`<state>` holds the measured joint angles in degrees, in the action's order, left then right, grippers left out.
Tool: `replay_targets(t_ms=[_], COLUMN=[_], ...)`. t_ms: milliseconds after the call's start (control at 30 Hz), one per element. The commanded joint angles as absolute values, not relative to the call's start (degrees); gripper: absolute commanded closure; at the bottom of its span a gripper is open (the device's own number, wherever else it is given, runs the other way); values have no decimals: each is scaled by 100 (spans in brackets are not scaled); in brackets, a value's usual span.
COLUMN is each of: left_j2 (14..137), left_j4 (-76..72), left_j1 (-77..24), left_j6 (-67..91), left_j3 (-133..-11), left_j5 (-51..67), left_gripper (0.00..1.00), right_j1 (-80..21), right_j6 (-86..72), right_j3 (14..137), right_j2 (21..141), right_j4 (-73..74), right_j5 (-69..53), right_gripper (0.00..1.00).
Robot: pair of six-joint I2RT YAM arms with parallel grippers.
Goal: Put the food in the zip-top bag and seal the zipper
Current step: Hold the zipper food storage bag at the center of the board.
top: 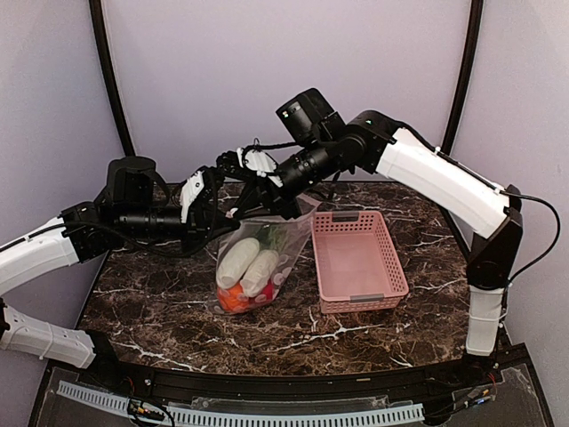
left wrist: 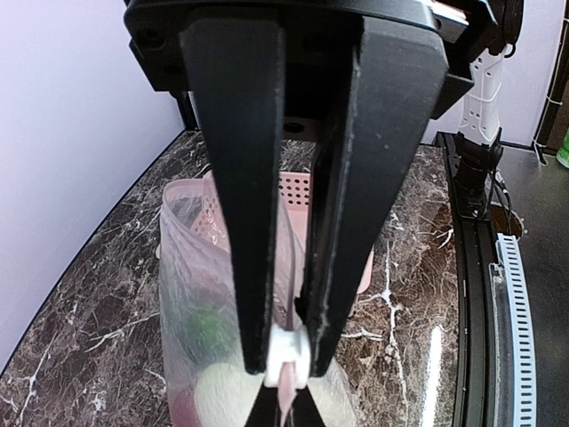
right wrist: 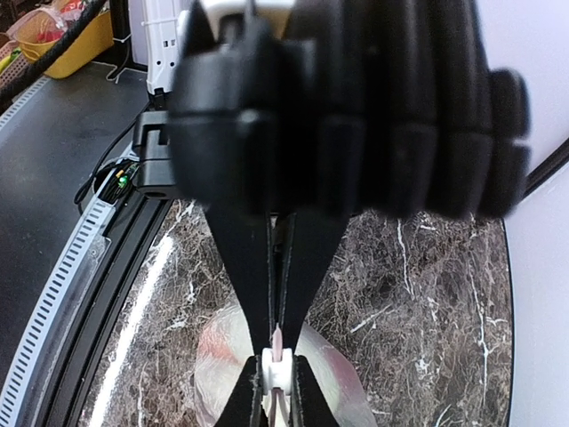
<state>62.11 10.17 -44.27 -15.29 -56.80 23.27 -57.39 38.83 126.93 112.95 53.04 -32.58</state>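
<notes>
The zip-top bag hangs upright, its bottom resting on the marble table. Inside it are the food pieces: two white radishes with green leaves, and orange and red balls at the bottom. Both grippers meet at the bag's top left corner. My right gripper is shut on the zipper's small white slider. My left gripper is shut on the pinkish zipper strip right beside the slider. The bag also shows in the left wrist view and in the right wrist view.
An empty pink plastic basket stands on the table just right of the bag, and behind the bag in the left wrist view. A black rail runs along the table's near edge.
</notes>
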Motion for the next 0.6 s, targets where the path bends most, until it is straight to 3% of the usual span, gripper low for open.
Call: replay_targets(t_ms=[0, 133, 267, 567], left_j2=[6047, 6021, 6027, 6071], left_j4=[780, 685, 587, 524], left_j1=[-4453, -4455, -4456, -4451], left_j6=[-1448, -1399, -1368, -1301], left_j3=[-5571, -5507, -5484, -5489], left_j5=[2286, 2209, 2226, 2216], left_gripper=[97, 88, 85, 96], right_j1=[-5797, -5805, -5808, -5813], right_j6=[3911, 3902, 3902, 3885], right_j3=[12698, 12709, 12707, 12698], right_j2=[11347, 11313, 11294, 11275], right_j4=[5245, 5251, 5265, 5279], right_j5=[-3164, -3182, -3166, -3080], right_gripper=[94, 97, 98, 98])
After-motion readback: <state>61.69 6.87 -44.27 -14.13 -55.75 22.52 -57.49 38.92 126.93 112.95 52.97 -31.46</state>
